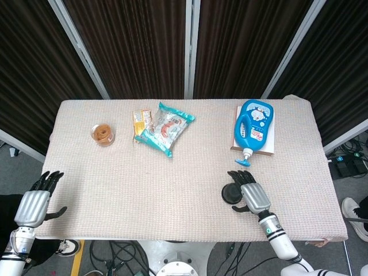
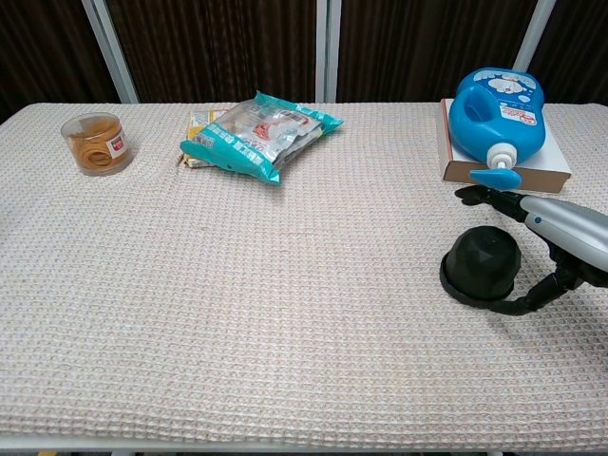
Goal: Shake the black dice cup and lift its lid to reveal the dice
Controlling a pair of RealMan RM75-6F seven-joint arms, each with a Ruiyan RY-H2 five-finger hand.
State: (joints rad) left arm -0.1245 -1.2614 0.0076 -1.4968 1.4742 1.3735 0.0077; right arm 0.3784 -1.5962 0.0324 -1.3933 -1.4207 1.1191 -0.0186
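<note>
The black dice cup [image 1: 231, 194] [image 2: 481, 266] stands lid-on near the table's front right. My right hand [image 1: 252, 194] [image 2: 559, 234] lies just right of it, holding nothing. Its fingers [image 2: 484, 197] stretch out straight behind the cup, and the thumb [image 2: 528, 299] curves round by the cup's base in front. My left hand [image 1: 34, 204] hangs with fingers apart and nothing in it, off the table's front left corner; the chest view does not show it.
A blue detergent bottle [image 1: 253, 127] [image 2: 497, 118] lies on a flat box just behind my right hand. Snack packets [image 1: 164, 127] [image 2: 256, 133] and a small jar of rubber bands [image 1: 103, 134] [image 2: 95, 143] sit at the back left.
</note>
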